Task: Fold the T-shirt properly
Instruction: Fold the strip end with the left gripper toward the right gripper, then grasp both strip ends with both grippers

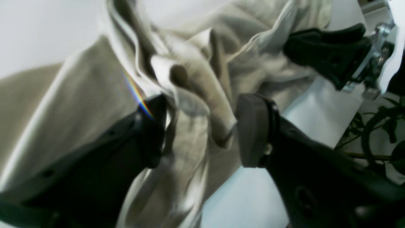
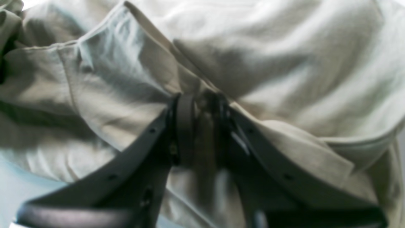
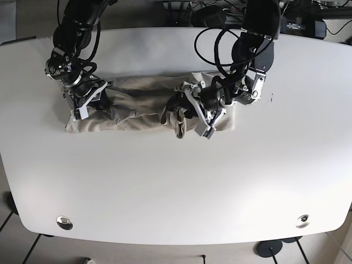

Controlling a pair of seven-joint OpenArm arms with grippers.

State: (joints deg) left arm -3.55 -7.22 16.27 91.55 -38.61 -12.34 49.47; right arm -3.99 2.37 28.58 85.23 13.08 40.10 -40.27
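A beige T-shirt (image 3: pixel 140 103) is seen stretched in a rumpled band across the far half of a white table (image 3: pixel 176 187), bunched at both ends where the two arms meet it.

The cloth can be judged light, limp and without any stiffness of its own: it sags, ropes up and creases wherever it is lifted, so a hold is best taken at a hem, a sleeve edge or a doubled seam, where layers are thick enough not to slip through the pads.

In the right wrist view, the right gripper (image 2: pixel 201 126) is shown closed tightly on a gathered ridge of the fabric beside a stitched edge. In the left wrist view, the left gripper (image 1: pixel 201 133) is shown with its jaws parted on either side of a twisted roll of cloth, not clamped on it; the right gripper's dark fingers are also caught at the upper right of that view, nipping the shirt's edge.

The garment is pale khaki, matte, heavily wrinkled, with folded-over hems showing lighter. No neat rectangle has been formed; the folding is judged far from finished.
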